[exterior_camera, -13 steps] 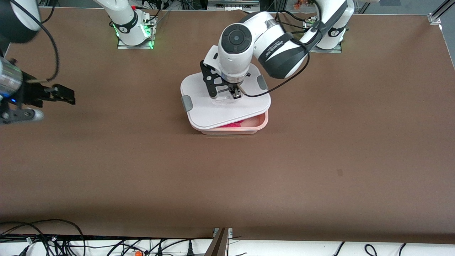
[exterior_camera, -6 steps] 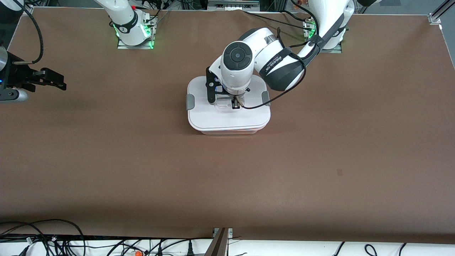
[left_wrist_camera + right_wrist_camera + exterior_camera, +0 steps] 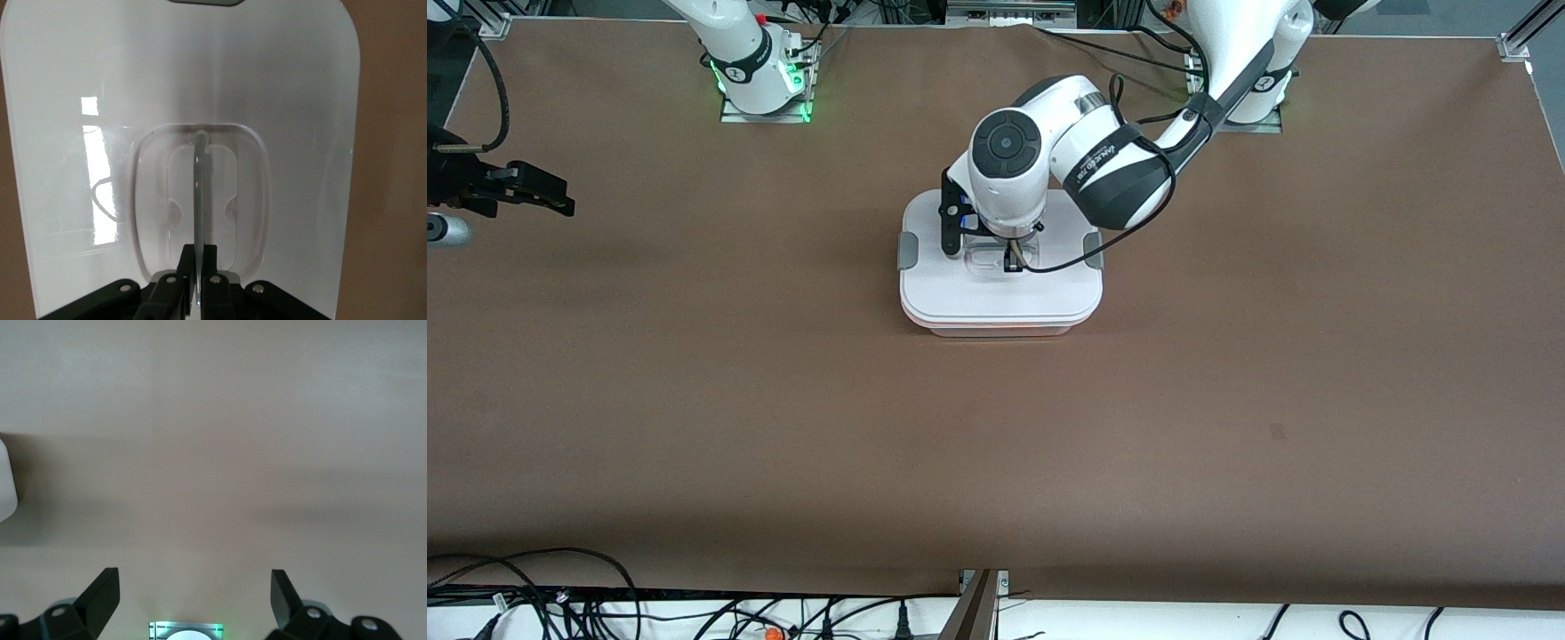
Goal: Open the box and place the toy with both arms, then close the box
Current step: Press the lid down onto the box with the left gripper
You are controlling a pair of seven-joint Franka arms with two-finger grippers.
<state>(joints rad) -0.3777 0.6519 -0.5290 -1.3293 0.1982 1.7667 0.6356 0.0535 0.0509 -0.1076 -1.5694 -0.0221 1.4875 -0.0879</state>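
Left pincer: sitting in the upper middle of the front view, clamping tight on the thin clear handle fin in the recess of the flat white plastic lid.

Lid: lying level and square over the pale pinkish rounded-rectangular plastic box, whose base is showing only as a thin strip under the lid's lower edge.

Grey side clips: whether latched cannot be told.

Pink plush toy: not showing; judged inside.

Progress: opening and placing judged done; closing nearly done, with release of the handle and perhaps clip fastening remaining.

Right pincer: waiting at the upper left edge over the bare brown bench, fingers spreading wide, carrying nothing.
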